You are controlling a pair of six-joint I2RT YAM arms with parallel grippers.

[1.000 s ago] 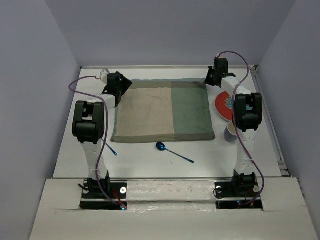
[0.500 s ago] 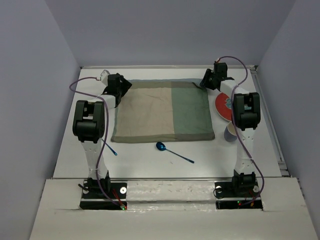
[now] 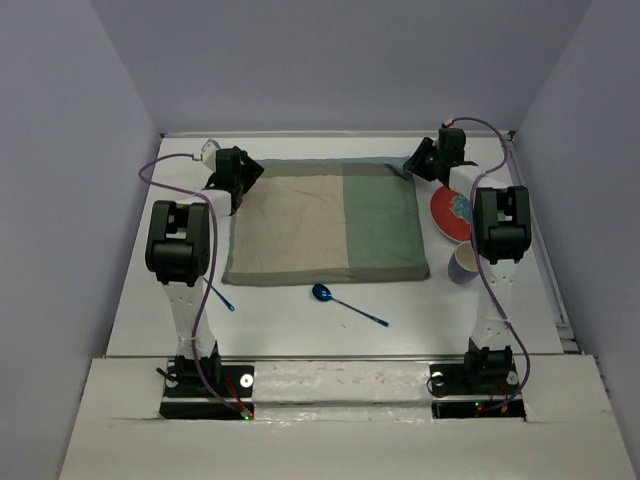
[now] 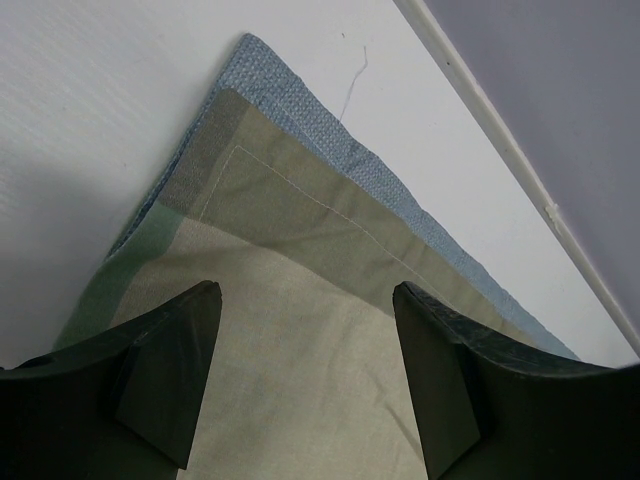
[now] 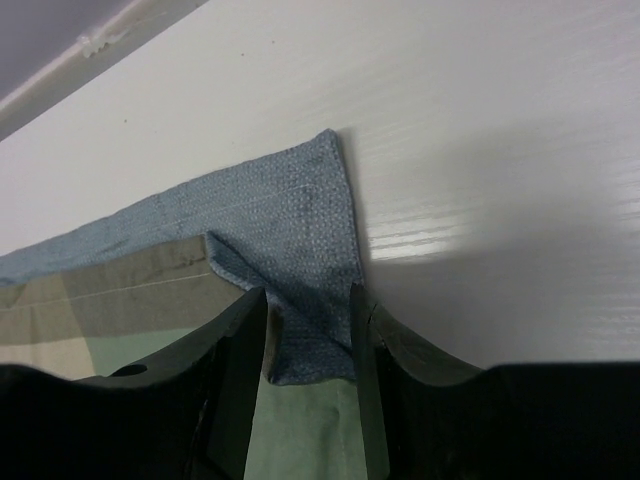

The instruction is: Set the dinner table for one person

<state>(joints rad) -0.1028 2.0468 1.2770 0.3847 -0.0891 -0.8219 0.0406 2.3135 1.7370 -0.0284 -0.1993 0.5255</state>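
Closing on placemat (image 5: 290, 215), right hand (image 5: 306, 310) turned

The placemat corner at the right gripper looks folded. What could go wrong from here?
The right gripper is closing on the placemat at a folded-over corner, blue underside up; released so, the fold may stay. The left gripper is open above its corner, so a pull from the right alone could skew the cloth. The plate and cup sit near the right arm; a swing might knock them.
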